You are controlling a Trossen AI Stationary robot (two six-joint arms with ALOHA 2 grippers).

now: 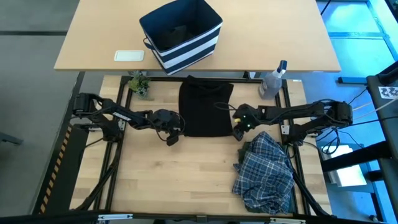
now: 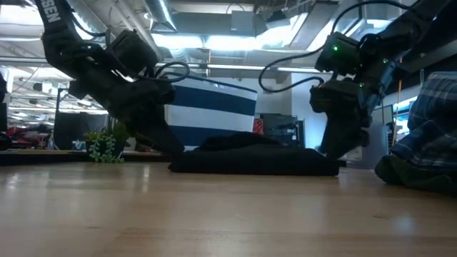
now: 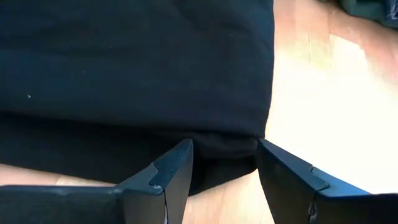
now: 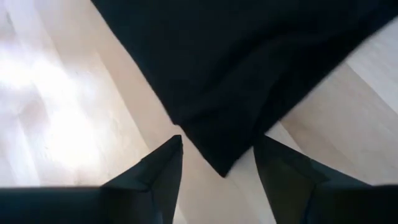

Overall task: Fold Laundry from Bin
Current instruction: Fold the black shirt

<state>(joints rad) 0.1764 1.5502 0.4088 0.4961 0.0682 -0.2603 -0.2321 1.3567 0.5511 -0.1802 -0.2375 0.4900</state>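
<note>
Looking past two dark angular fingers [image 3: 168, 180], spread apart with a clear gap between them. Left gripper [image 3: 224, 163] poised right at the near hem of a flat black cloth garment [image 3: 130, 68], its folded corner sitting just between the fingertips, touching or not, impossible to say. Black fabric lying smooth across most of the frame, a second layer showing as a darker band along the edge. Pale light-wood tabletop [image 3: 323, 106] bare beside the garment's straight side edge, brightly lit. Sliver of the same wood showing under the hem beside one finger.
</note>
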